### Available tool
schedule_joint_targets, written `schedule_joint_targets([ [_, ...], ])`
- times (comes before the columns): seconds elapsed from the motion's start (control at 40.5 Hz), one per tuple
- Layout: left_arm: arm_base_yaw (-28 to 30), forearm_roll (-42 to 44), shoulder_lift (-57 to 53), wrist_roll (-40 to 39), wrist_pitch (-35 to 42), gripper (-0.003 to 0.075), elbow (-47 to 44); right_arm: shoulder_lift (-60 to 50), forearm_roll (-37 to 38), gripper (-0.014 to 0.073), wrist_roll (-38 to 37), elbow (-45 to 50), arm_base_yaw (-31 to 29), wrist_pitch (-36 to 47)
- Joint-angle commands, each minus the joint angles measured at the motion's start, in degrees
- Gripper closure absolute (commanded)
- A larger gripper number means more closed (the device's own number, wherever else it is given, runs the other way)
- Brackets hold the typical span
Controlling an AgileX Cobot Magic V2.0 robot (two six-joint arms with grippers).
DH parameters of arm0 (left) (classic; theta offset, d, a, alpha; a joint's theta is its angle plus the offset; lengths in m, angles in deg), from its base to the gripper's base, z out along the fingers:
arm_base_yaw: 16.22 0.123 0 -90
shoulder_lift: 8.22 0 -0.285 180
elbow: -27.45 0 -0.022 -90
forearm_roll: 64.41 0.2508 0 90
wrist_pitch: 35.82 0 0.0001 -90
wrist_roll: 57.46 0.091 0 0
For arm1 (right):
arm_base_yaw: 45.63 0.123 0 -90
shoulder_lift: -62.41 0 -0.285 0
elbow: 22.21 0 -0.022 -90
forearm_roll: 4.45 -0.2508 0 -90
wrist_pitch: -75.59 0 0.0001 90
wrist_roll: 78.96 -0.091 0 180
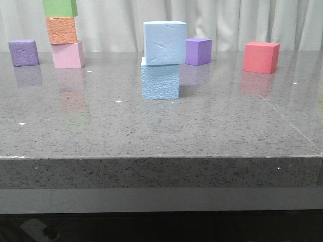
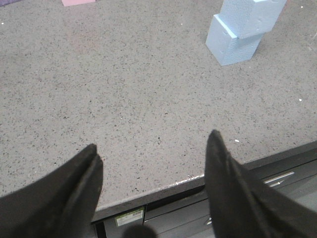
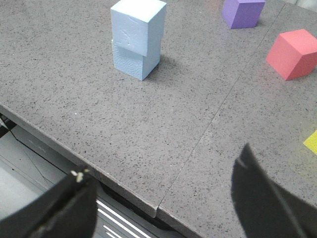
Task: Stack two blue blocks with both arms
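two blue blocks (image 1: pixel 161 60) stood stacked at the table's (image 1: pixel 161 131) centre, the upper one shifted a little toward 2 o'clock. they looked like light, soft, grippy foam, best pinched on opposite flat sides. left gripper (image 2: pixel 151 163) and right gripper (image 3: pixel 163 193) were spread wide, holding nothing.

left gripper (image 2: pixel 153 153) spread wide, holding nothing, above the speckled grey table (image 2: pixel 124 94) near its edge; upper blue block (image 2: pixel 252 15) sits skewed on lower blue block (image 2: pixel 230 42); a pink cube (image 2: pixel 78 2) barely shows
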Motion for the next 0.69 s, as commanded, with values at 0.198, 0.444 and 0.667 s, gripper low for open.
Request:
schedule_joint_targets([
  [0.198,-0.4,1.0,0.1,1.4,8.0,0.0594,1.5,0.1,-0.3,0.0580,0.3,-1.3,-0.4,4.0],
  [0.444,-0.4,3.1,0.1,1.7,8.3,0.0741,1.1,0.1,-0.3,0.0711,0.3,-1.2,-0.4,4.0],
  [0.667,-0.4,3.1,0.1,2.4,8.2,0.0741,1.1,0.1,-0.3,0.0711,0.3,-1.2,-0.4,4.1],
])
